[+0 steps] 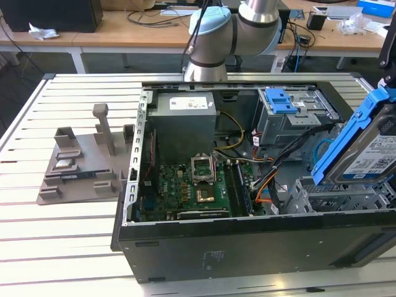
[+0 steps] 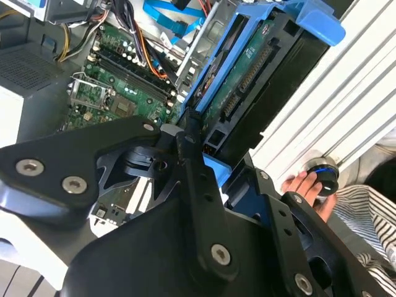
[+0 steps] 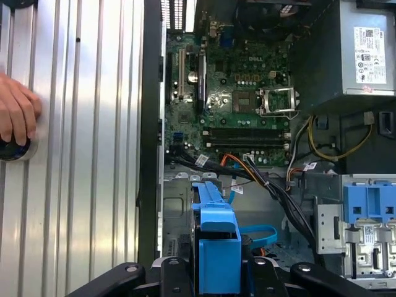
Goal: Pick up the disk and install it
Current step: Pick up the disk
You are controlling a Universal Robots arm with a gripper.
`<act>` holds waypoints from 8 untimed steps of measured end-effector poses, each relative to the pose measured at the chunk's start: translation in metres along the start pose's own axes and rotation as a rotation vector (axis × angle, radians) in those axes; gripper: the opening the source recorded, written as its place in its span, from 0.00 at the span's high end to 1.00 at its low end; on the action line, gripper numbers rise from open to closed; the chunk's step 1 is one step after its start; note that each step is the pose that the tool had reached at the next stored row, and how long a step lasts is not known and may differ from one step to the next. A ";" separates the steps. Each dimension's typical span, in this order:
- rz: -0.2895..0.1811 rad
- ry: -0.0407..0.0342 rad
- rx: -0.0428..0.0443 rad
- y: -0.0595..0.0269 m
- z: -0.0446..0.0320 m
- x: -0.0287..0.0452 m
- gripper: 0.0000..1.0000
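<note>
Hovering over the open computer case (image 1: 247, 247), the disk (image 1: 365, 148) tilts edge-down.
It sits at the exterior view's right, likely angled to slide into the drive bay (image 1: 312, 195) below; the gripper (image 3: 219, 272) is clamped onto one end of its blue frame.

1. Bench (image 1: 68, 247): pale metal top of long slats, its grooves running parallel to the near edge in the exterior view.
2. Computer case (image 1: 247, 250): dark, lying on its side with the open face up, spanning the bench from close to the far edge almost to the near edge.
3. Grey fixture (image 1: 80, 167): flat moulded plate with one upright post (image 1: 103, 127), just beside the case, on the exterior view's left.
4. Round dark knob (image 2: 323, 170): on bare slats outside the case in both wrist views, with a person's hand (image 2: 302, 185) on it.
</note>
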State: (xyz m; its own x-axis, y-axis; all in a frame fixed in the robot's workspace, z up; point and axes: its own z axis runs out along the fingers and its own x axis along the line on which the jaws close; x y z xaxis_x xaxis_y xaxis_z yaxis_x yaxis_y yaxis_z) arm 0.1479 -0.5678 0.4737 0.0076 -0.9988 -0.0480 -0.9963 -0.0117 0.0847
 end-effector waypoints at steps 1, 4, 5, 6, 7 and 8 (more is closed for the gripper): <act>0.001 0.0049 0.0000 -0.0001 0.0002 -0.0036 0.64; 0.001 0.0048 0.0000 -0.0001 0.0003 -0.0040 0.64; 0.001 0.0047 0.0000 -0.0001 0.0003 -0.0040 0.64; 0.001 0.0046 0.0000 -0.0001 0.0004 -0.0040 0.64; 0.001 0.0046 0.0000 -0.0001 0.0003 -0.0040 0.64; 0.001 0.0046 0.0000 -0.0001 0.0003 -0.0040 0.64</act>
State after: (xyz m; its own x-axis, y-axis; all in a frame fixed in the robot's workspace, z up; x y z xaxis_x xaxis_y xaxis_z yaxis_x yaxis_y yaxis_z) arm 0.1479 -0.5638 0.4735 0.0067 -0.9990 -0.0433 -0.9964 -0.0104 0.0847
